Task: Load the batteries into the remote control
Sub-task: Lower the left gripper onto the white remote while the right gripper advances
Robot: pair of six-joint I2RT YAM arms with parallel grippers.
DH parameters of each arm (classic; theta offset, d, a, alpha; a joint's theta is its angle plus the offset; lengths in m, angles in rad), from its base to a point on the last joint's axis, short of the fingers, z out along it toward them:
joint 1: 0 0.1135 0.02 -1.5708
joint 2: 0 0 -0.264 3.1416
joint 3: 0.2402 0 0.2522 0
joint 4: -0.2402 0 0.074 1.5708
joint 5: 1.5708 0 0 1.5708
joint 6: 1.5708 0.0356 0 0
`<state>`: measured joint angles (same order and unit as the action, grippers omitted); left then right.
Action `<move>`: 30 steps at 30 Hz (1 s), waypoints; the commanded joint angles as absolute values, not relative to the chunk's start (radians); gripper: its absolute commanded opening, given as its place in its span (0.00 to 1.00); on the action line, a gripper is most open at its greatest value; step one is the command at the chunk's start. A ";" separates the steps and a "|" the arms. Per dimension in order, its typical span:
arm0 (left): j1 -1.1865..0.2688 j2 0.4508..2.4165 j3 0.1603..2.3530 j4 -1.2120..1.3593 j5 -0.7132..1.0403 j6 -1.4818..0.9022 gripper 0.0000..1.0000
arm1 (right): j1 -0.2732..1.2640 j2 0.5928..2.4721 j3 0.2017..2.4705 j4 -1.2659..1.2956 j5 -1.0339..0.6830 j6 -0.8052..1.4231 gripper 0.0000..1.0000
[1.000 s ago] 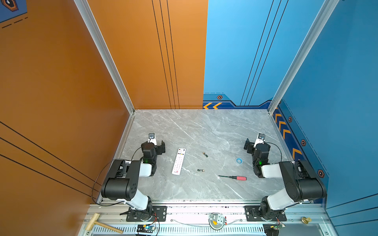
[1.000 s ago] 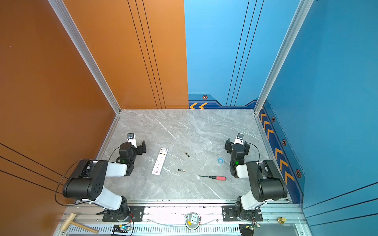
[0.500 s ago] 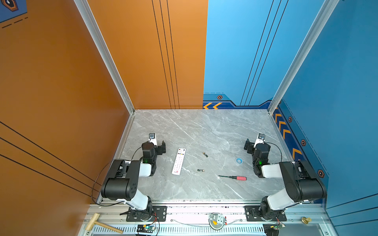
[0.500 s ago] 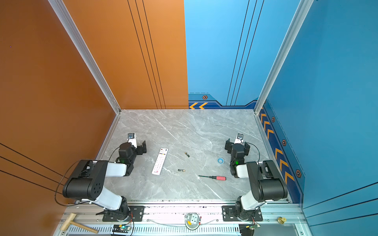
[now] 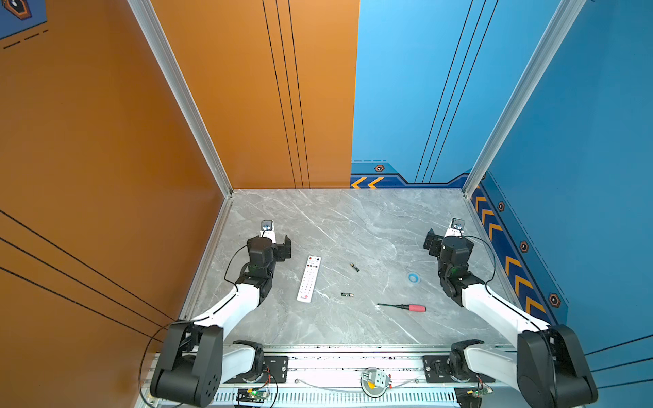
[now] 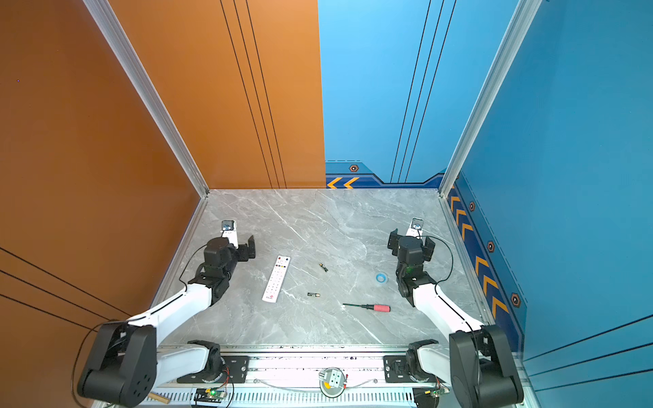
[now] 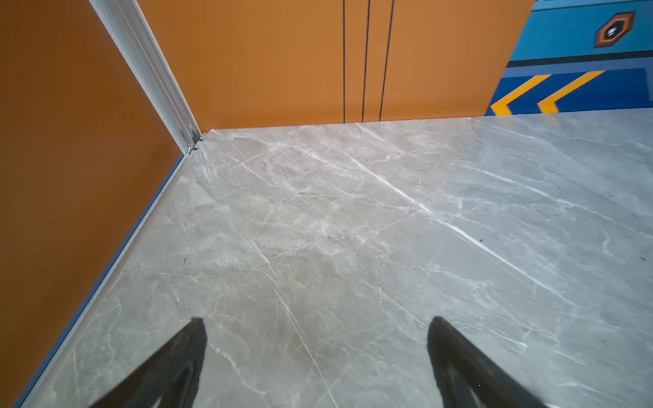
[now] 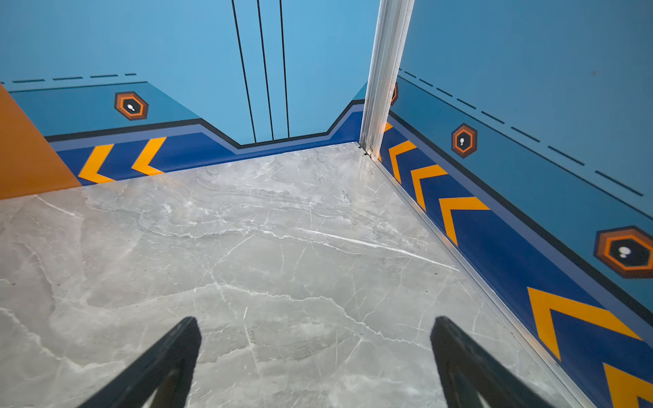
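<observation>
1. A grey marble table (image 5: 353,219) sits enclosed by orange and blue walls.
2. The remote control (image 5: 309,279) lies buttons-up toward the table's left edge, close beside the left arm but untouched.
3. Further toward the middle of the table, the far battery (image 5: 354,267) and the near battery (image 5: 347,294) lie loose and apart from each other, the latter closer to the front edge.
4. A red-handled screwdriver (image 5: 403,307) and a blue ring (image 5: 413,277) lie toward the right edge.
5. The left gripper (image 7: 317,319) and right gripper (image 8: 314,319) hover over bare marble, jaws spread wide, holding nothing.
6. No step looks begun. With the buttons facing up, the battery bay is presumably underneath. The next move therefore calls for reaching the remote, turning it over and freeing its cover.
</observation>
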<state>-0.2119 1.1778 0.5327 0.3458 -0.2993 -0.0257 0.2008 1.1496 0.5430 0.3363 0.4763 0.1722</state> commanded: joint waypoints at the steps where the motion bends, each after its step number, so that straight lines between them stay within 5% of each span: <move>1: -0.291 1.124 0.659 0.005 -0.480 -0.093 0.98 | 0.251 1.067 0.608 0.003 0.495 0.288 1.00; 6: -0.305 1.206 0.891 -0.402 -0.276 -0.286 0.98 | 0.328 1.005 0.653 -0.136 0.417 0.342 1.00; 13: -0.360 1.310 0.974 -0.533 0.022 -0.344 0.98 | 0.437 1.067 0.748 -0.300 0.323 0.370 1.00; 30: -0.470 1.686 1.142 -0.682 -0.027 -0.262 0.98 | 0.605 1.293 0.906 -0.390 0.158 0.301 1.00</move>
<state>-0.4652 1.6516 1.1133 -0.6315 -0.0147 -0.2779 0.5968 1.2766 0.8722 -0.3481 0.1955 0.3176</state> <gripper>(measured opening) 0.979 0.997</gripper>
